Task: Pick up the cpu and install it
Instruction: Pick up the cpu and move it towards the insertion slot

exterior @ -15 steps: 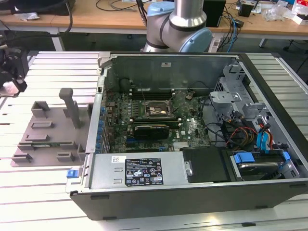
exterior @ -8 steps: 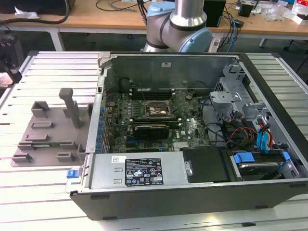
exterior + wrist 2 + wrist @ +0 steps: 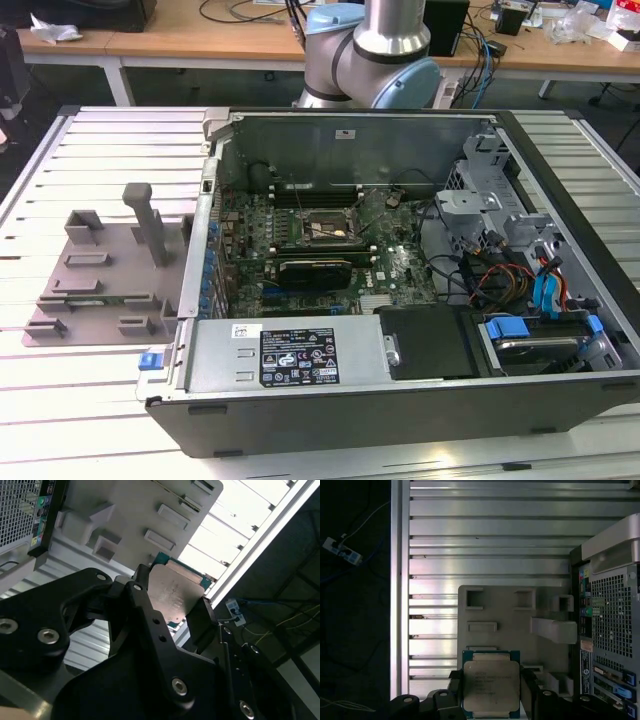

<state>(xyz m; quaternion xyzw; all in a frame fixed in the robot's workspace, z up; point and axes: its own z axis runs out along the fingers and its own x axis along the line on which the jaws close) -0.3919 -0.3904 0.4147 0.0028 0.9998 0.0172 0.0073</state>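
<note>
While the slatted metal surface (image 3: 90, 400) runs across the whole exterior view, the open computer case (image 3: 380, 415) takes up its middle and 3 o'clock side, lying with its interior facing up. The robot arm (image 3: 385, 50) rises behind the case at 12 o'clock. A grey fixture tray (image 3: 100, 270) with raised blocks and slots lies on the surface at 9 o'clock from the case, just beside its wall.

Inside the case, the green motherboard (image 3: 400, 265) lies flat. Its black square socket frame (image 3: 322, 228) sits toward 12 o'clock, and a long black card (image 3: 315, 268) lies just at 6 o'clock from that frame.

In both wrist views the black end effector (image 3: 491, 695) (image 3: 172, 602) is clenched on the cpu (image 3: 491, 687) (image 3: 175, 592), with one finger (image 3: 529, 685) pressed against each of two opposite edges. The chip's silvery top plate faces the cameras, with its green rim showing around it. It is held in the air, well apart from the socket, with the grey tray and the surface's slats behind it and the case's perforated rear panel (image 3: 610, 630) off to one side.
</note>
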